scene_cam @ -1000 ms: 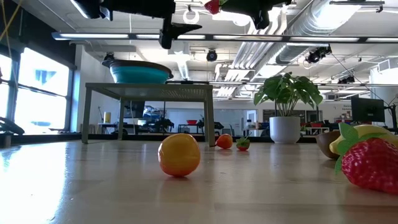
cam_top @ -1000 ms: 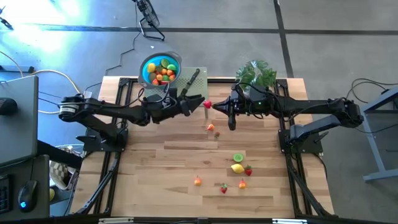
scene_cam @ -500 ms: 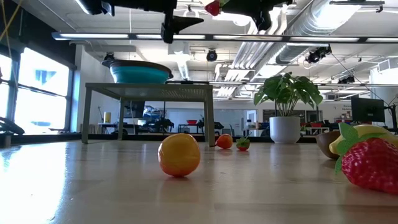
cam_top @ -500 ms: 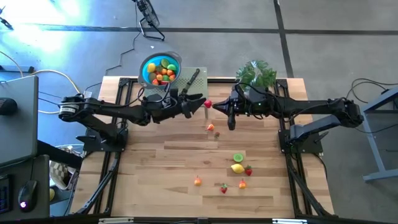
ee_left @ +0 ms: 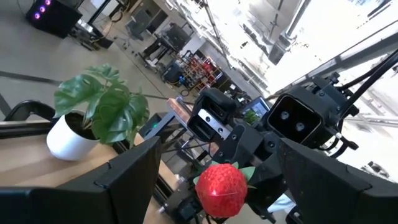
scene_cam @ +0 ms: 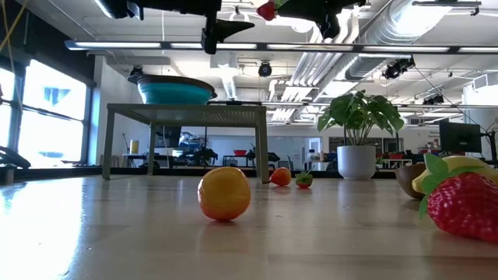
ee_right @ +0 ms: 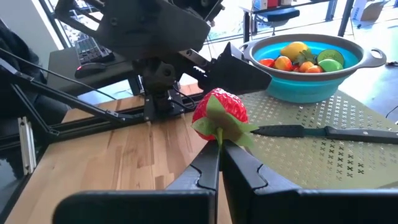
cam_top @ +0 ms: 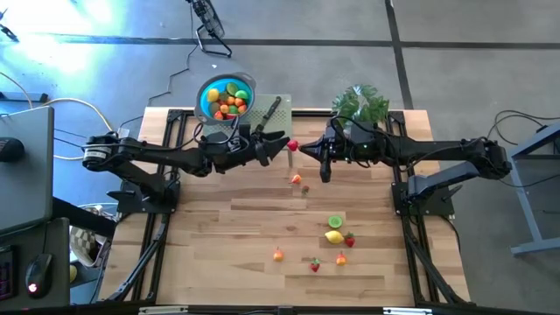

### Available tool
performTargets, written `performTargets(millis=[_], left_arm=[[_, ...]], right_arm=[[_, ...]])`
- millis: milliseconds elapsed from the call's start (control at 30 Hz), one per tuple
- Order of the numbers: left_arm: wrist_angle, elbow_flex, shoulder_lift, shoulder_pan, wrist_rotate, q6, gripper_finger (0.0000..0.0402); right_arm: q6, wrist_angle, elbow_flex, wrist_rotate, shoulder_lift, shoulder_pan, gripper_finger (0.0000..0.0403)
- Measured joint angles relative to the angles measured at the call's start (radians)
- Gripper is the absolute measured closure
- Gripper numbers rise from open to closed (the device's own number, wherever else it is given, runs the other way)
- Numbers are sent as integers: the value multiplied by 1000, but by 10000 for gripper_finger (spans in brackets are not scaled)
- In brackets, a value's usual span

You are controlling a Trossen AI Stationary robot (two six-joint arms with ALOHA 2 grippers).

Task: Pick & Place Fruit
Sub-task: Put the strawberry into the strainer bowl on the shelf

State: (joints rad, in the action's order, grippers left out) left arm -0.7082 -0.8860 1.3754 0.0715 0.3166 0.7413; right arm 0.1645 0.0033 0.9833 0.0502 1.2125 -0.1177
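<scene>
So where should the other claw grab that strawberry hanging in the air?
Probably by its round red body. The right claw already pinches the strawberry by its green leaves, so only the red part sticks out free. The left claw is open and faces it, so it could likely come straight in from its own side and close around the middle.

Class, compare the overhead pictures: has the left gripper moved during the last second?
No. The left gripper has kept still near the strawberry that the right gripper holds. Judged against the knife on the perforated stand, its tip sits in the same place.
</scene>
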Motion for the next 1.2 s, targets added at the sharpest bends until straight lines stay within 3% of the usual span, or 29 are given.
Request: performTargets(millis=[333,567,867,1200], left_arm=[[-1,0,17,0,-22,-12,89],[-127,0,85,0,-38,-12,89],[-136,0,92,-1,-79,-32,89],[-150,-29,143,-20,-51,-61,89]], right_arm=[[26,1,0,-6,0,0,399],[26,1,0,-3,0,0,399],[45,3,0,22,0,0,399],[53,23,0,19,2,0,399]])
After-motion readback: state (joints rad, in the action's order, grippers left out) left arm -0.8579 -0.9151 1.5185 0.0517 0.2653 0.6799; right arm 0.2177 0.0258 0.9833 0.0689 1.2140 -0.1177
